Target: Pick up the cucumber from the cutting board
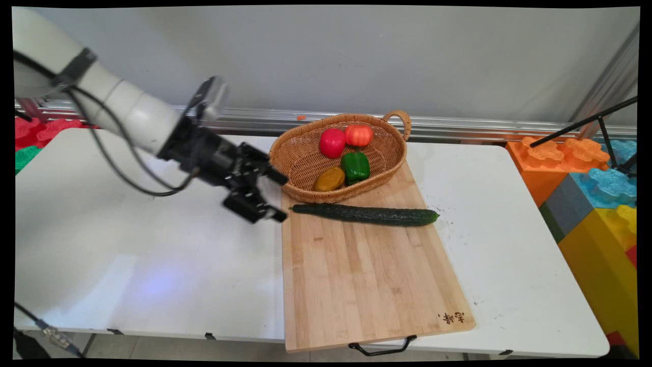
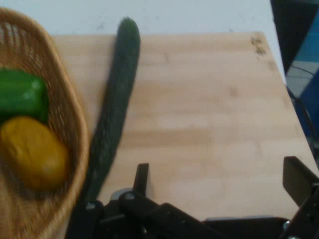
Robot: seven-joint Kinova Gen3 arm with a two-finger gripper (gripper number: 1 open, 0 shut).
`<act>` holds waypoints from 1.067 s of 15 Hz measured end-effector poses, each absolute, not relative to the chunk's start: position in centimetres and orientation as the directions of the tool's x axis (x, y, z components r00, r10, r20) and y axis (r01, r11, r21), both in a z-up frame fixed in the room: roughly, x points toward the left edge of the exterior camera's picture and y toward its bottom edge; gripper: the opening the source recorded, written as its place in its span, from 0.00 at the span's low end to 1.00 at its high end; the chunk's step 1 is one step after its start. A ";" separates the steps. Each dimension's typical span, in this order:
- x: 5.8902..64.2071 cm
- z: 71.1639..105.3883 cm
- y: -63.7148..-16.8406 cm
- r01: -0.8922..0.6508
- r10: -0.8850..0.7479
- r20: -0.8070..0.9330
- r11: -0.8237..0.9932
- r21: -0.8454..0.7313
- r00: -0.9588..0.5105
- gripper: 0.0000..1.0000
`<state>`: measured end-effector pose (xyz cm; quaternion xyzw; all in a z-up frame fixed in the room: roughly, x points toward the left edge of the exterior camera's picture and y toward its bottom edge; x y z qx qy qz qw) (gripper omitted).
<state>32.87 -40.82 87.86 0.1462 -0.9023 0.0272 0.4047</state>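
Observation:
My gripper [image 1: 281, 196] hangs open just off the left edge of the wooden cutting board [image 1: 367, 275], with nothing between its fingers [image 2: 141, 178]. A long dark green cucumber [image 1: 364, 214] lies across the board's far part, its left tip close to my lower fingertip. In the hand view the cucumber [image 2: 112, 112] runs along the rim of the wicker basket [image 2: 75, 149]. The wicker basket [image 1: 300, 153] sits at the board's far end and holds a red pepper [image 1: 332, 142], an orange pumpkin [image 1: 359, 135], a green pepper [image 1: 355, 167] and a yellow-brown potato [image 1: 329, 179].
The white table [image 1: 142, 244] spreads out left of the board. Large coloured toy blocks [image 1: 591, 193] stand off the table's right end, with a black tripod leg [image 1: 586, 122] above them. Red and green blocks [image 1: 30, 137] lie at the far left.

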 end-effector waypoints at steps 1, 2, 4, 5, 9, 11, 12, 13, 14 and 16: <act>31.4 88.2 -41.3 -0.295 -0.239 0.739 0.954 0.057 -0.630 1.00; 30.1 88.6 -41.8 -0.302 -0.233 0.739 0.952 0.042 -0.632 1.00; 27.2 88.9 -43.3 -0.319 -0.218 0.736 0.948 0.003 -0.641 1.00; 26.0 88.8 -43.9 -0.325 -0.208 0.734 0.946 -0.017 -0.646 1.00; 21.3 87.5 -46.6 -0.336 -0.184 0.720 0.939 -0.073 -0.670 1.00; 18.8 86.4 -47.7 -0.334 -0.171 0.710 0.938 -0.096 -0.684 1.00; 17.5 85.7 -48.3 -0.330 -0.164 0.704 0.938 -0.105 -0.692 1.00; 16.5 85.2 -48.7 -0.324 -0.155 0.698 0.939 -0.117 -0.699 1.00; 15.8 84.9 -48.9 -0.320 -0.148 0.694 0.939 -0.124 -0.704 1.00; 14.2 84.0 -49.5 -0.310 -0.131 0.682 0.939 -0.146 -0.719 1.00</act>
